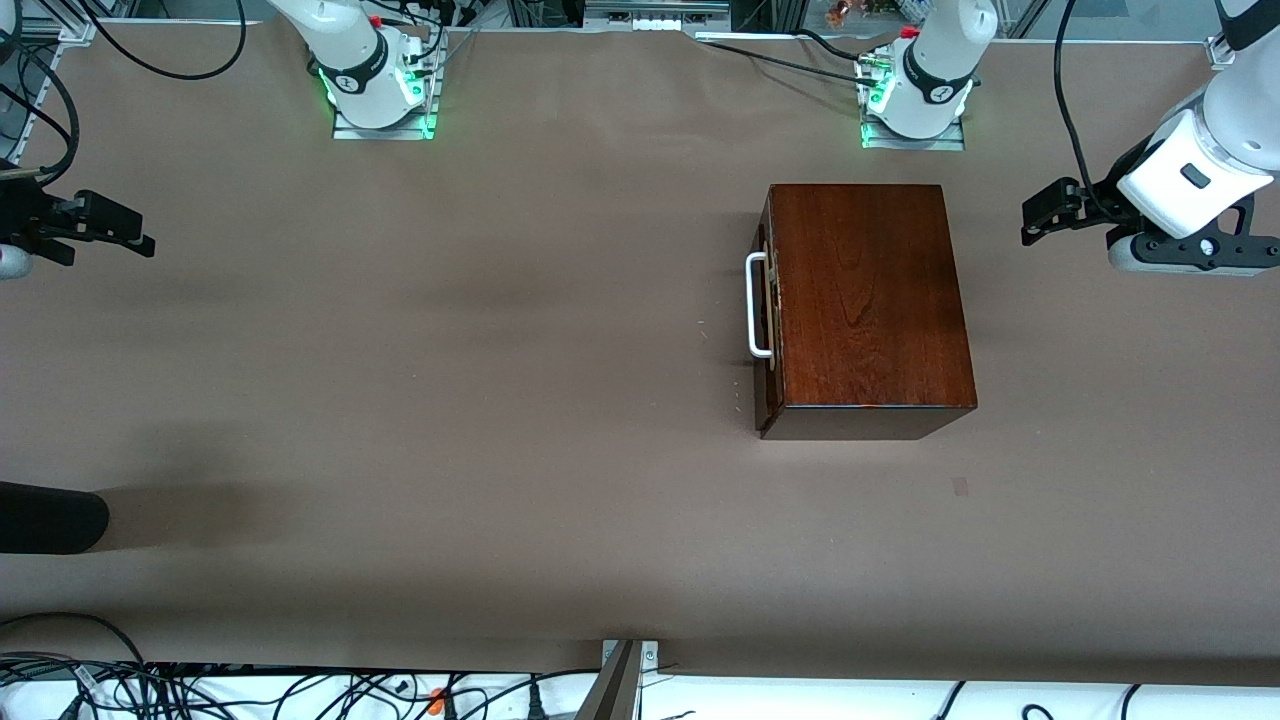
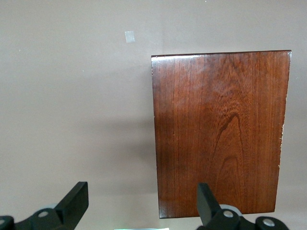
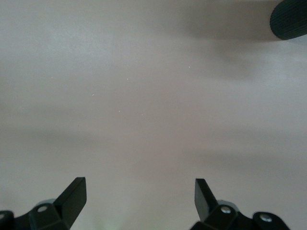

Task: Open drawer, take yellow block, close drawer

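Both pairs of jaws stand wide apart with nothing between them: the left gripper [image 1: 1040, 212] hangs over bare table at the left arm's end, just beside the wooden box [image 1: 865, 300], and the right gripper [image 1: 125, 232] hangs over bare table at the right arm's end, well apart from the box. That box is a glossy, dark reddish-brown block with a flat rectangular top, fine grain that arches in long loops, and square edges that catch the light. Its drawer [image 1: 766, 320] is pushed fully in, its dark front flush with the box and turned toward the right arm's end, with a slim white bar handle [image 1: 755, 305] standing off it. No yellow block shows in any view. A matte brown cloth covers the table [image 1: 450, 400], smooth and lightly creased. A small pale square of tape [image 1: 960, 487] lies on the cloth nearer the camera than the box, and a dark rounded object [image 1: 50, 518] pokes in at the right arm's end.
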Action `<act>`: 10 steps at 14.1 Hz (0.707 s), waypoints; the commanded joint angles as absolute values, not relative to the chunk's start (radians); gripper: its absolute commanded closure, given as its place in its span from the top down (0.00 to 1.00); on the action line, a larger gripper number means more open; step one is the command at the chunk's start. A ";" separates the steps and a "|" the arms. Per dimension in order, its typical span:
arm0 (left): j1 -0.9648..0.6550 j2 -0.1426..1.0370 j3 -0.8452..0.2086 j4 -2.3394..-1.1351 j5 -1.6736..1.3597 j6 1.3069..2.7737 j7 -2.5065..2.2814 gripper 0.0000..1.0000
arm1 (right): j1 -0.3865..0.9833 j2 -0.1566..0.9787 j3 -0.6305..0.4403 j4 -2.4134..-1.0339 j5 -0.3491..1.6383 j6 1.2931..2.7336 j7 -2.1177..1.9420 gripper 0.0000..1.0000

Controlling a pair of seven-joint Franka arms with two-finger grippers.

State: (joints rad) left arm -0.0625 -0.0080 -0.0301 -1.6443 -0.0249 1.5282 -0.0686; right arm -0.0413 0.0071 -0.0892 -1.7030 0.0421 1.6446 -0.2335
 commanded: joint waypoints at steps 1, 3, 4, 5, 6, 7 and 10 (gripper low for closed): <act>-0.058 -0.029 -0.035 -1.664 -0.032 1.539 -0.061 1.00 | -0.051 -0.014 -0.084 -1.720 0.041 1.651 -0.249 1.00; -0.058 -0.025 -0.037 -1.657 -0.032 1.536 -0.061 1.00 | -0.051 -0.014 -0.084 -1.720 0.041 1.649 -0.249 1.00; -0.058 -0.026 -0.037 -1.657 -0.032 1.536 -0.061 1.00 | -0.051 -0.014 -0.084 -1.720 0.041 1.649 -0.249 1.00; -0.058 -0.025 -0.037 -1.657 -0.032 1.537 -0.061 1.00 | -0.051 -0.014 -0.084 -1.720 0.041 1.649 -0.249 1.00; -0.058 -0.025 -0.037 -1.657 -0.032 1.539 -0.061 1.00 | -0.051 -0.014 -0.084 -1.720 0.041 1.649 -0.249 1.00; -0.058 -0.025 -0.037 -1.657 -0.032 1.542 -0.061 1.00 | -0.051 -0.014 -0.084 -1.720 0.041 1.649 -0.249 1.00; -0.057 -0.023 -0.035 -1.657 -0.032 1.568 -0.054 1.00 | -0.051 -0.012 -0.084 -1.720 0.041 1.649 -0.249 1.00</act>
State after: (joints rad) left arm -0.0625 -0.0080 -0.0314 -1.6443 -0.0249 1.5436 -0.0686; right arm -0.0413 0.0071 -0.0892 -1.7031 0.0421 1.6446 -0.2335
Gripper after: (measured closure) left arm 0.000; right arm 0.000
